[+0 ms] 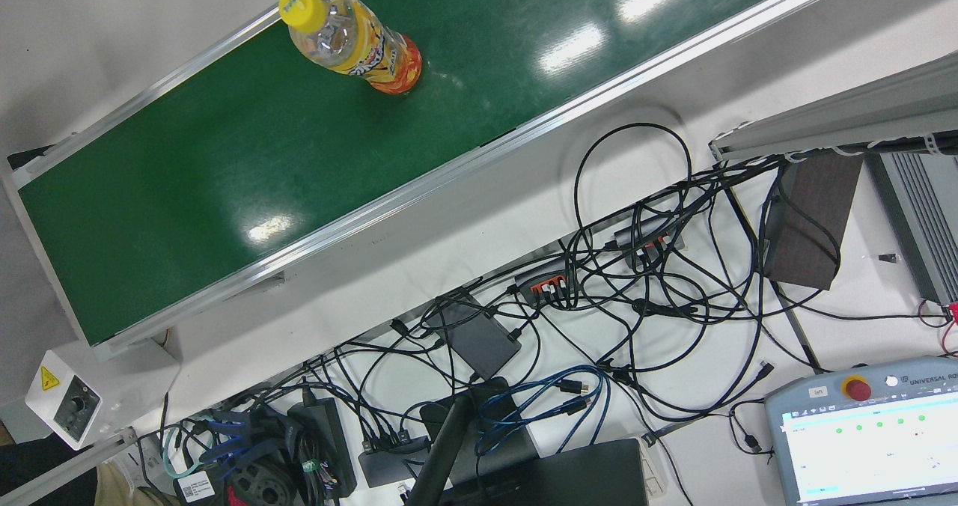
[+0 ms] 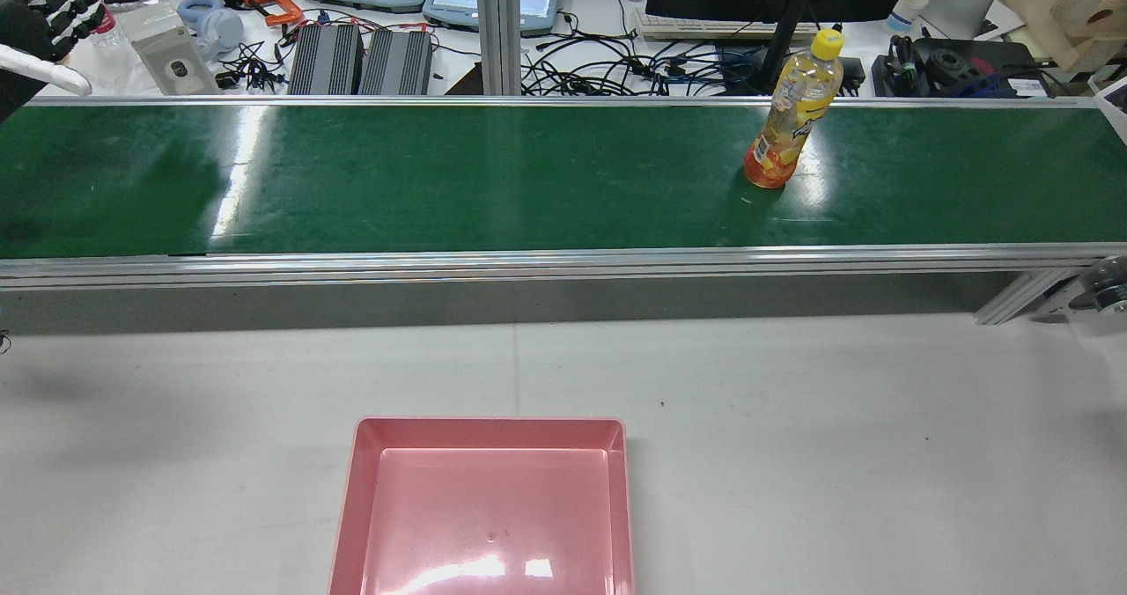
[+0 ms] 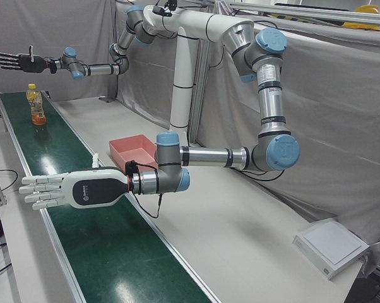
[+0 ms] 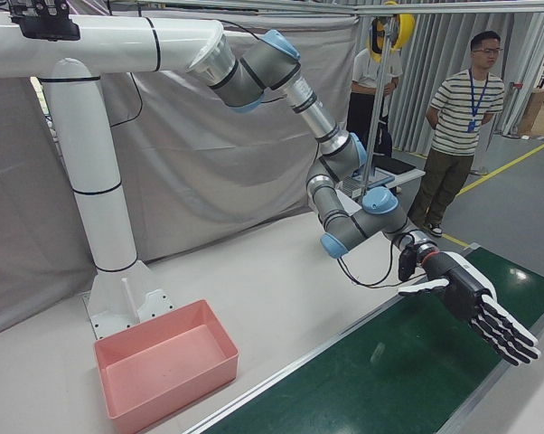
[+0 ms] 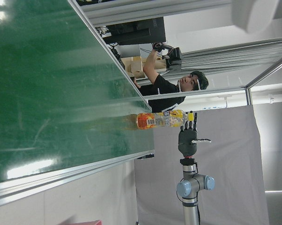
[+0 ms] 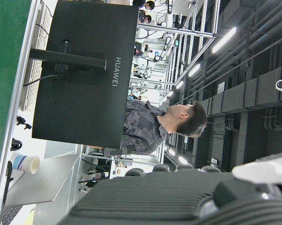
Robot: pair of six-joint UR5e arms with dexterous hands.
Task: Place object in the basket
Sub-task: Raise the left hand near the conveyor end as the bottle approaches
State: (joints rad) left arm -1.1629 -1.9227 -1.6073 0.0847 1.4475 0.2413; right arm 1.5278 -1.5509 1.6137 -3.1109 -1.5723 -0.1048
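One yellow-capped bottle (image 2: 786, 120) of orange drink stands upright; both hands (image 3: 51, 190) (image 4: 475, 303) spread, empty.

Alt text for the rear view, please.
A yellow-capped bottle of orange drink stands upright on the green belt, toward the right. A pink basket, holding nothing, sits on the near table; one hand shows at the top left corner.

Pink basket (image 2: 482, 507) cropped at bottom edge
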